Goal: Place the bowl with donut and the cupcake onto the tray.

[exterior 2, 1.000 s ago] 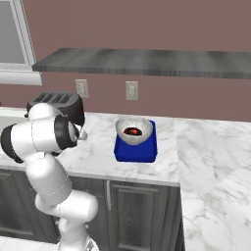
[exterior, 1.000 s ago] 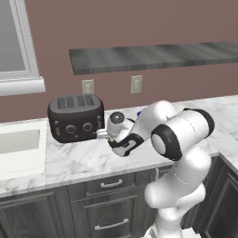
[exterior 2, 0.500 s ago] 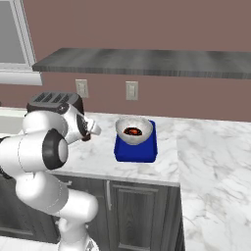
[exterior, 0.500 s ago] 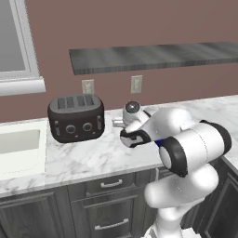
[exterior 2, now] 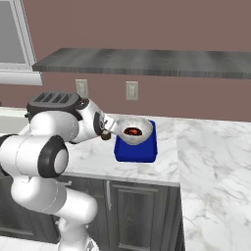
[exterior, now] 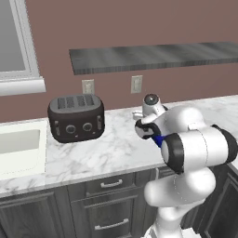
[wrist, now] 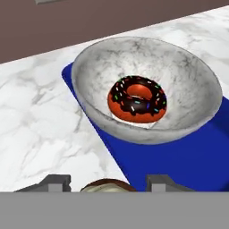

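Observation:
The pale grey-white bowl [wrist: 147, 89] stands on the bright blue tray [wrist: 179, 156], and the dark sprinkled donut [wrist: 137, 98] lies inside it. In the right base view the bowl [exterior 2: 133, 130] with the donut [exterior 2: 132, 131] takes up the back of the tray [exterior 2: 137, 149]. My gripper [exterior 2: 106, 132] hangs just left of the tray, level with the bowl's rim, shut on the cupcake [exterior 2: 105, 137]. In the hand view the cupcake's brown top [wrist: 107, 186] shows between the fingertips of the gripper [wrist: 108, 183], over the counter near the tray's edge. My arm hides most of the tray [exterior: 158, 140] in the left base view.
A black toaster [exterior: 76, 117] stands on the marble counter to the left, behind my arm in the right base view [exterior 2: 51, 100]. A sink [exterior: 18, 146] lies at the far left. A dark shelf [exterior 2: 147, 61] runs along the wall above. The counter [exterior 2: 211, 147] continues to the right of the tray.
My arm has swung right from beside the toaster toward the tray, carrying the cupcake with it. Bowl, donut and tray have stayed put.

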Controlling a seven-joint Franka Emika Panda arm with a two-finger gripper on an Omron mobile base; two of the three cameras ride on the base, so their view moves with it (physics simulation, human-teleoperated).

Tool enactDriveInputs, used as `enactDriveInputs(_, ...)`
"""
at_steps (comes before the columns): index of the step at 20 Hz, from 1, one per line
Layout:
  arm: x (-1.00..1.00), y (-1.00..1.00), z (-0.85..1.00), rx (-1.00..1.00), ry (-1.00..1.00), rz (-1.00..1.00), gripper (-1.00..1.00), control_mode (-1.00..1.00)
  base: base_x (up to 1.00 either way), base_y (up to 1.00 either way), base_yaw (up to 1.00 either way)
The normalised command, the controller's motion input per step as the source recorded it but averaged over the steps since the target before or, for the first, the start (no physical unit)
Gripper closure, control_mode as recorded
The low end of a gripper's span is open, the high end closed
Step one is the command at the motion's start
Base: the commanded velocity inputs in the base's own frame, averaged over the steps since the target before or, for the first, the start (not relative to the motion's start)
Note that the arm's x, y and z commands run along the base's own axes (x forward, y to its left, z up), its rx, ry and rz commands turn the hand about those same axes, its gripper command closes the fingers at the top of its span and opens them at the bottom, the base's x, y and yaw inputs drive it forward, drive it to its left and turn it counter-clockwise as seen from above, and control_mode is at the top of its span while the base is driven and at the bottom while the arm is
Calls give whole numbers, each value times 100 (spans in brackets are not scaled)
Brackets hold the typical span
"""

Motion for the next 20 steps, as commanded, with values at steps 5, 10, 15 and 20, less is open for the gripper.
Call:
enactDriveInputs(5, -2, -100, 0, 0, 0, -15, 100, -100, 0, 0, 0)
enactDriveInputs(10, -9, -79, -2, 0, 0, -12, 100, -100, 0, 0, 0)
enactDriveInputs(15, -3, -28, -3, 0, 0, -3, 100, -100, 0, 0, 0)
enactDriveInputs(20, 0, -25, -15, 0, 0, 0, 100, -100, 0, 0, 0)
